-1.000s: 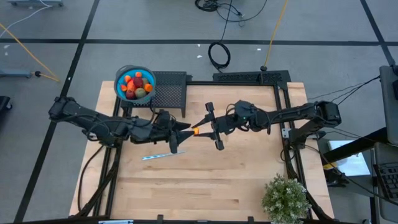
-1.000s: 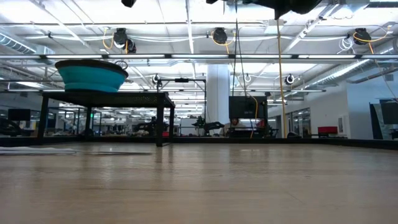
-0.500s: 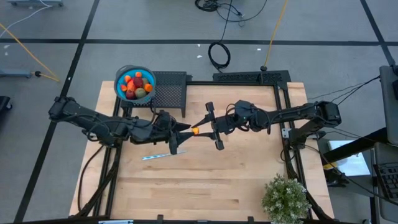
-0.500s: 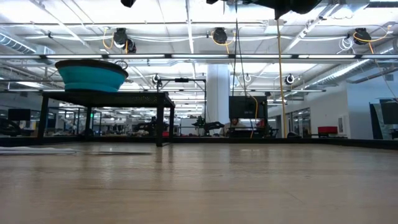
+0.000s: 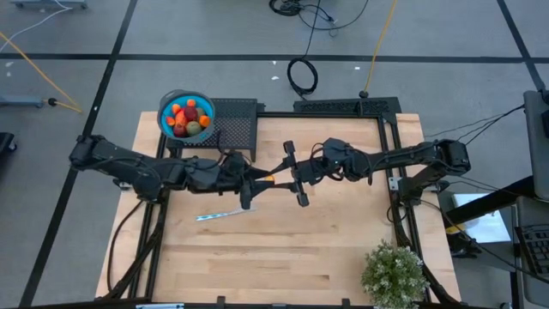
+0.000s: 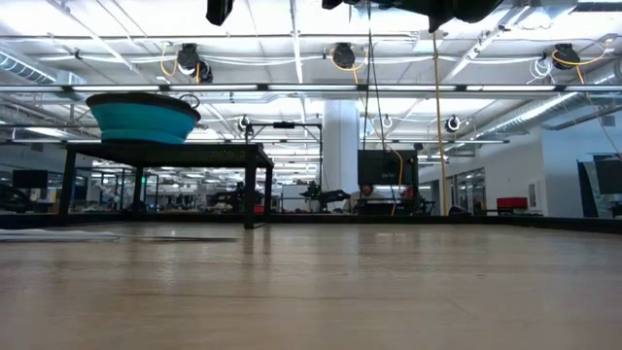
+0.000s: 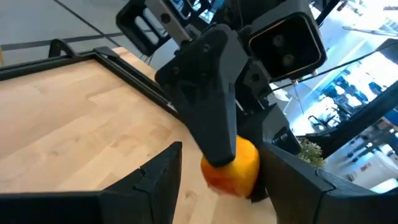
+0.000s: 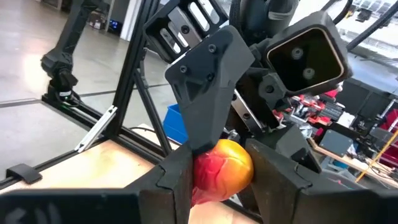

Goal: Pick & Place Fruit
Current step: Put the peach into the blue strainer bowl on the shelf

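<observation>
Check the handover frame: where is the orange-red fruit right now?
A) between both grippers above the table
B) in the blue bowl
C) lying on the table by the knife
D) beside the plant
A: the orange-red fruit sits between the right gripper fingers, with the left gripper meeting it mid-table.

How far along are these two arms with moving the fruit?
Done: several fruits already sit in the blue bowl on the black stand. In hand: an orange-red fruit is held in mid-air between the right gripper and the left gripper, apparently a handover. Left: getting it into the bowl. No other loose fruit shows on the table.
</observation>
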Controlling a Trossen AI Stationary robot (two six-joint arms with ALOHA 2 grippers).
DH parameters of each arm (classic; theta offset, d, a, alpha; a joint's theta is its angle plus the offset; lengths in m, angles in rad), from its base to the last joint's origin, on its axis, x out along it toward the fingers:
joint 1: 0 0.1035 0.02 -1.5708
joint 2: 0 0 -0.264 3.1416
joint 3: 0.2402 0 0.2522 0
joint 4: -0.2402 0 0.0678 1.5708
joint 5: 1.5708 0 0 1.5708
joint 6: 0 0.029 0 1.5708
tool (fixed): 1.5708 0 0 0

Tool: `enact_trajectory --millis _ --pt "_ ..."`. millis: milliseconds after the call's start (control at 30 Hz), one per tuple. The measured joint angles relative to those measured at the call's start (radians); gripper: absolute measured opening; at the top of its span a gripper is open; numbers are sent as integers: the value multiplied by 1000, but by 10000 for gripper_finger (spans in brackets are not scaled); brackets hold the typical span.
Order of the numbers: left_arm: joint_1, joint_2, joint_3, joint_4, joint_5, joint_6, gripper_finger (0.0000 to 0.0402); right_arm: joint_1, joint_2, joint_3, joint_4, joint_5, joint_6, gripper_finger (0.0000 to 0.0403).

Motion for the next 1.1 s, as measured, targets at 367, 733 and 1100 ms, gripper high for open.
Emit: enact_trajectory --millis 367,733,1100 --pt "48 20 -1 18 93 -27 212 0 0 0 -21 3 0 128" --pt "50 19 -1 19 92 -40 193 0 0 0 -25 7 0 128" --pt "50 19 -2 11 93 -37 106 0 -1 1 -58 7 37 149"
